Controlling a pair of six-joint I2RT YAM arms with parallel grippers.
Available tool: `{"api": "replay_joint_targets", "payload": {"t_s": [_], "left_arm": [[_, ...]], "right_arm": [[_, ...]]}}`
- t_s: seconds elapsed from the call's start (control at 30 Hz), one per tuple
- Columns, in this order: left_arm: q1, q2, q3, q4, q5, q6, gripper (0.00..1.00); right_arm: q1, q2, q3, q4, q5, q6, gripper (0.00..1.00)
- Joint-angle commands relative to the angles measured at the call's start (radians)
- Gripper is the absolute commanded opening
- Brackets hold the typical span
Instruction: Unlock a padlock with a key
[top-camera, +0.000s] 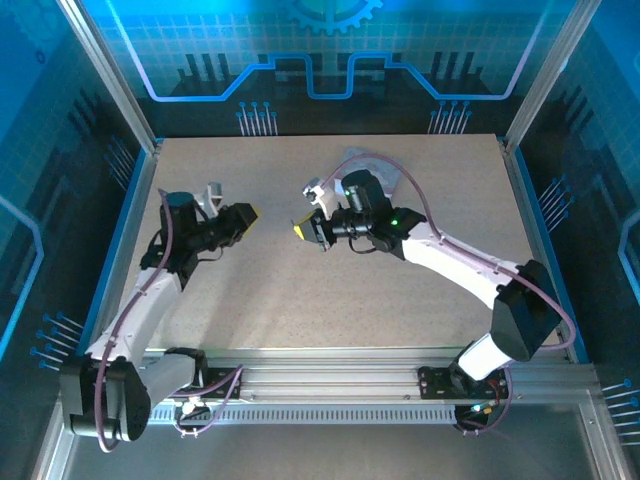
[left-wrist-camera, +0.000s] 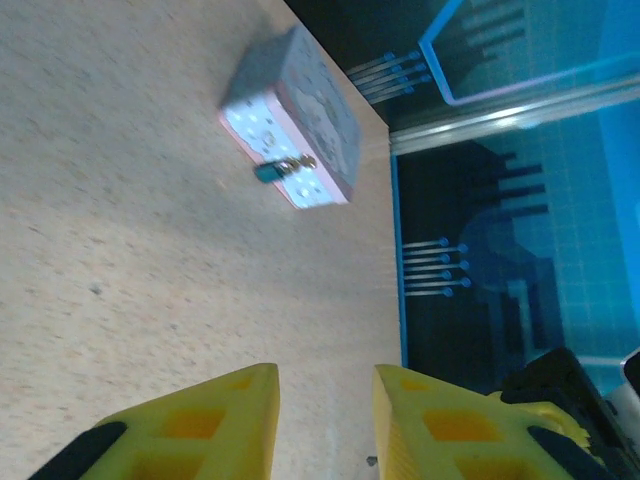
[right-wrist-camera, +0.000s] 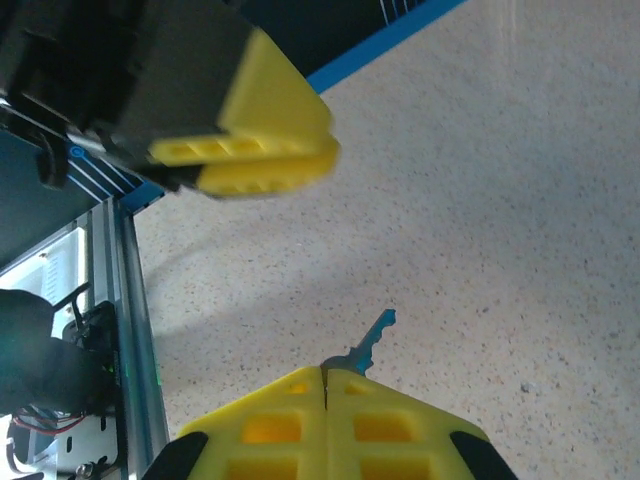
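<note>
The right gripper (right-wrist-camera: 325, 375) has its yellow tips pressed tight on the key (right-wrist-camera: 368, 343), whose toothed end pokes out above the table (top-camera: 300, 300). The left gripper (left-wrist-camera: 325, 400) hangs with its fingers parted, gripping nothing. The padlock (left-wrist-camera: 268, 172) sits on the front of the tin (left-wrist-camera: 312, 100) near the table's far edge.
</note>
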Motion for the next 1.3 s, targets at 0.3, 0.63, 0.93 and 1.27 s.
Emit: {"api": "replay_joint_targets", "payload": {"t_s": [0.3, 0.63, 0.93, 1.27], "left_arm": [[-0.203, 0.009, 0.036, 0.021, -0.131, -0.265, 0.22], [-0.237, 0.009, 0.035, 0.014, -0.125, -0.287, 0.28], [-0.251, 0.025, 0.043, 0.015, -0.103, -0.295, 0.28], [-0.263, 0.041, 0.048, 0.023, -0.079, -0.298, 0.27]], "right_arm": [[0.085, -0.05, -0.006, -0.052, 0.129, -0.113, 0.0], [0.095, -0.05, -0.003, -0.062, 0.146, -0.131, 0.0], [0.102, -0.052, -0.001, -0.07, 0.145, -0.137, 0.0], [0.106, -0.05, 0.004, -0.077, 0.147, -0.141, 0.0]]}}
